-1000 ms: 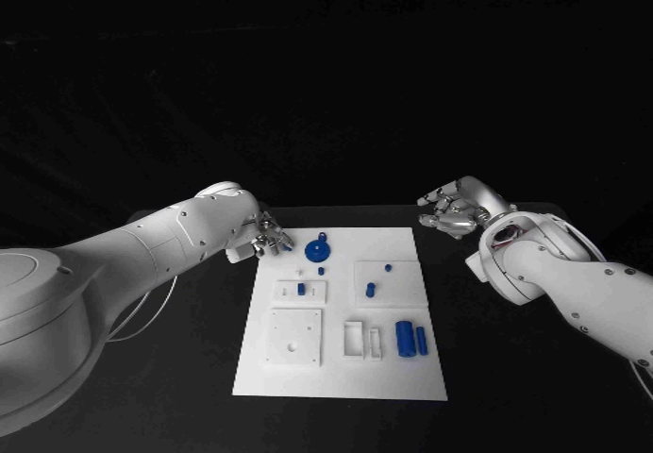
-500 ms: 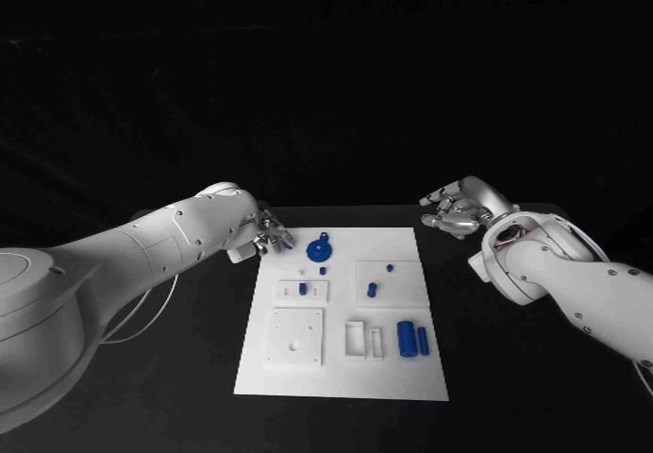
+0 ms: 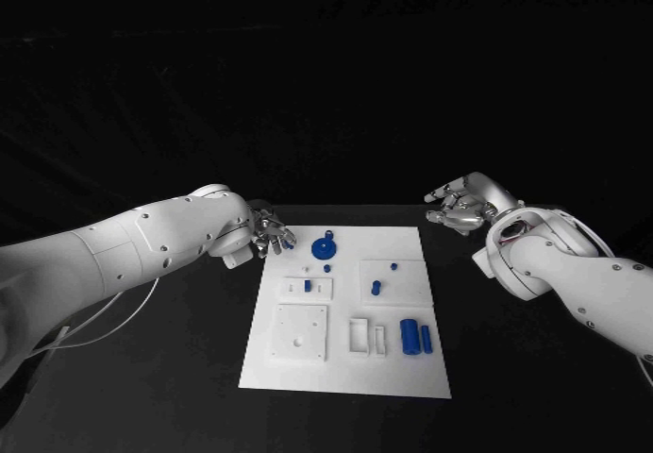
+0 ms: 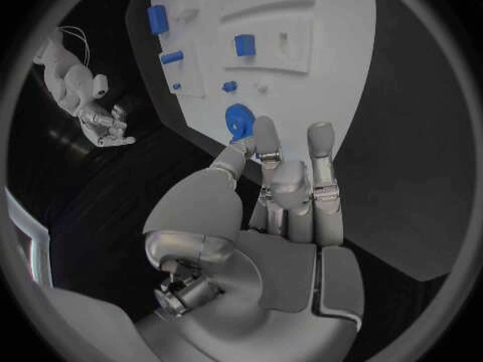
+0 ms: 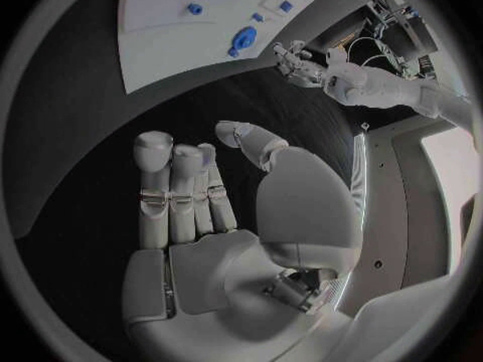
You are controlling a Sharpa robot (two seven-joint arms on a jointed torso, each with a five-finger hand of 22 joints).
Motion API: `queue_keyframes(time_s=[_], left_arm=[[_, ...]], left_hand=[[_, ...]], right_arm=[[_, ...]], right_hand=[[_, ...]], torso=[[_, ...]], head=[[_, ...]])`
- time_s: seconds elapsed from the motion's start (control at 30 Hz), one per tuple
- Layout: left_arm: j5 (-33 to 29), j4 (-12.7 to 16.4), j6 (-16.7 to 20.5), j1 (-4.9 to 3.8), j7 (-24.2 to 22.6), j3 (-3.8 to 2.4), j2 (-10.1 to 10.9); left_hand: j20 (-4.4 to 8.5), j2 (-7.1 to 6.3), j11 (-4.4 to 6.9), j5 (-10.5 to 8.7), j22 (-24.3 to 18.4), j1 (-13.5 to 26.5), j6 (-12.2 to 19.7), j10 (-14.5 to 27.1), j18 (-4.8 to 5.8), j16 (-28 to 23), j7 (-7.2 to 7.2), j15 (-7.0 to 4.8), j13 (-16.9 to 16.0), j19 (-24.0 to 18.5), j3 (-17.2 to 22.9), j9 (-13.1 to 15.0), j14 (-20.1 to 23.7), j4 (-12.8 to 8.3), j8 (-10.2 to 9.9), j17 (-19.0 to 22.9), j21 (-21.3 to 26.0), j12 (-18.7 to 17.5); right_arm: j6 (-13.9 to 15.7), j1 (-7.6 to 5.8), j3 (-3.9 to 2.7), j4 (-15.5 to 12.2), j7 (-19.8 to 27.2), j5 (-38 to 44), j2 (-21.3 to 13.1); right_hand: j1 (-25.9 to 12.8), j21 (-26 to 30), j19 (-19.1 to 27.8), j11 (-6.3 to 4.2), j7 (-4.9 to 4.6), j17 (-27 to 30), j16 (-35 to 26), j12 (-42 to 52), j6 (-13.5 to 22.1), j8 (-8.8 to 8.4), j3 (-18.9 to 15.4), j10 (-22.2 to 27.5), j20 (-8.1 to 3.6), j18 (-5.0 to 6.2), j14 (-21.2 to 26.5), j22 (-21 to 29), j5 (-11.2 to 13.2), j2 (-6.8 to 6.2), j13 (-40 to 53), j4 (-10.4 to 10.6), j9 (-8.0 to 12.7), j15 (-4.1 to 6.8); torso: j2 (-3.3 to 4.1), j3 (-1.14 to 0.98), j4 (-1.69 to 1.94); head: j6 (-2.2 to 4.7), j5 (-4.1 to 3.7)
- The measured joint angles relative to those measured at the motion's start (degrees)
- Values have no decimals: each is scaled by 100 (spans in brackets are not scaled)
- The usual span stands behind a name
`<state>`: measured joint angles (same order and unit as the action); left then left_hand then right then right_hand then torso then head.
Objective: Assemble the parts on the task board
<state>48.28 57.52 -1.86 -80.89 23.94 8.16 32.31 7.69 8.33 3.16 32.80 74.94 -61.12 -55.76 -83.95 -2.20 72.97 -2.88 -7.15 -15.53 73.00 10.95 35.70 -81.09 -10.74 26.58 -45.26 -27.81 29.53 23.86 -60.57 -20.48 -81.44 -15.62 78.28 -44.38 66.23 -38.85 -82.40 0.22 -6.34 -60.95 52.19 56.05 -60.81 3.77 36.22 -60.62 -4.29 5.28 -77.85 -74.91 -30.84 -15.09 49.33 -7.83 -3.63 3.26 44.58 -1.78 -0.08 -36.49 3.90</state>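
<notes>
The white task board (image 3: 299,368) lies in the middle of the table. A blue disc with a small knob (image 3: 326,248) rests near its far edge. Small blue pegs (image 3: 308,284) stand in the middle blocks, and two blue cylinders (image 3: 409,332) lie near the right edge. My left hand (image 3: 273,234) hovers at the board's far left corner, just left of the disc, fingers nearly closed and most likely holding a small blue part. In the left wrist view its fingertips (image 4: 266,129) are close to the disc (image 4: 238,121). My right hand (image 3: 460,208) hangs off the board's far right corner, empty.
Black table surrounds the board on all sides. Raised white blocks (image 3: 298,331) and a slotted holder (image 3: 363,337) occupy the board's near half. The right wrist view shows the board (image 5: 171,40) and my left hand (image 5: 297,63) beyond my right hand (image 5: 201,209).
My left arm has swung, its elbow dropping lower, while the hand stays by the disc. The view has shifted slightly. My right hand has barely moved.
</notes>
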Motion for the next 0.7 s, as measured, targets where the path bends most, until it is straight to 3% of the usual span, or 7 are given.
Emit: queue_keyframes(time_s=[0.13, 0.17, 0.23, 0.3, 0.47, 0.6, 0.7], left_arm=[[38, 578, 188, -8, 142, 17, 286], [52, 676, 230, -8, 171, 25, 330], [91, 896, 320, -11, 228, 55, 431], [148, 1148, 427, -13, 292, 117, 549], [327, 1630, 706, -1, 408, 284, 760], [490, 1868, 929, 15, 459, 421, 829], [610, 1960, 1082, 62, 479, 483, 848]], left_hand=[[19, 29, 20, 88, 0, 98, -51, -21, 0, 0, -51, 8, 58, 21, -16, 377, -51, -96, -164, -72, -45, 97], [6, 27, 20, 99, 0, 148, -70, -21, -1, 0, -70, 9, 78, 34, 63, 671, -51, -209, -221, -86, -45, 99], [-1, 22, 33, 138, -1, 193, -71, -9, 0, 0, -71, -1, 84, 42, 125, 748, -61, -302, -264, -116, -68, 162], [-1, 17, 37, 143, -1, 212, -113, -5, 0, 0, -113, -10, 113, 42, 89, 938, -71, -339, -361, -149, -91, 206], [-22, 11, 36, 154, -1, 233, -122, -5, -1, 0, -122, 9, 114, 62, 124, 1041, -90, -380, -419, -173, -111, 236], [-22, 50, 36, 154, -1, 272, -142, -5, -1, 25, -142, 9, 108, 62, 150, 1122, -91, -406, -469, -199, -134, 269], [-42, 87, 36, 153, -2, 309, -142, -5, 0, 25, -142, 10, 107, 82, 154, 1203, -91, -414, -488, -199, -165, 269]], right_arm=[[-12, 0, 0, 41, 0, 0, 6], [-14, 0, 0, 47, 0, 0, 8], [-19, 0, 0, 55, 0, 0, 13], [-25, 0, 0, 67, 0, -1, 19], [-40, 5, 0, 81, 0, -1, 32], [-47, 10, 0, 87, 1, -1, 43], [-53, 13, 0, 87, 3, -1, 53]], right_hand=[[0, 0, 0, 0, 0, 0, 0, 0, 0, 0, 0, 0, 0, 0, 0, 0, 0, 0, 0, 0, 0, 0], [0, 0, 0, 0, 0, 0, 0, 0, 0, 0, 0, 0, 0, 0, 0, 0, 0, 0, 0, 0, 0, 0], [0, 0, 0, 0, 0, 0, 0, 0, 0, 0, 0, 0, 0, 0, 0, 0, 0, 0, 0, 0, 0, 0], [0, 0, 0, 0, 0, 0, 0, 0, 0, 0, 0, 0, 0, 0, 0, 0, 0, 0, 0, 0, 0, 0], [0, 0, 0, 0, 0, 8, 0, 0, 0, 0, 0, 0, 0, 0, 21, 0, 0, 0, -5, 0, 0, 21], [0, 0, 0, 0, 0, 8, 0, 0, 0, 0, 0, 0, 0, 0, 21, 0, 0, 0, -6, 0, 0, 21], [0, 0, 0, 0, 0, 8, 0, 0, -1, 0, 0, 0, 0, 0, 21, 0, 0, 0, -6, 0, 0, 21]], torso=[[-37, 14, 30], [-45, 18, 35], [-61, 25, 48], [-71, 32, 57], [-99, 52, 83], [-115, 65, 106], [-124, 76, 118]], head=[[-36, -4], [-40, -4], [-52, -3], [-63, 4], [-94, 8], [-118, 9], [-134, 9]])
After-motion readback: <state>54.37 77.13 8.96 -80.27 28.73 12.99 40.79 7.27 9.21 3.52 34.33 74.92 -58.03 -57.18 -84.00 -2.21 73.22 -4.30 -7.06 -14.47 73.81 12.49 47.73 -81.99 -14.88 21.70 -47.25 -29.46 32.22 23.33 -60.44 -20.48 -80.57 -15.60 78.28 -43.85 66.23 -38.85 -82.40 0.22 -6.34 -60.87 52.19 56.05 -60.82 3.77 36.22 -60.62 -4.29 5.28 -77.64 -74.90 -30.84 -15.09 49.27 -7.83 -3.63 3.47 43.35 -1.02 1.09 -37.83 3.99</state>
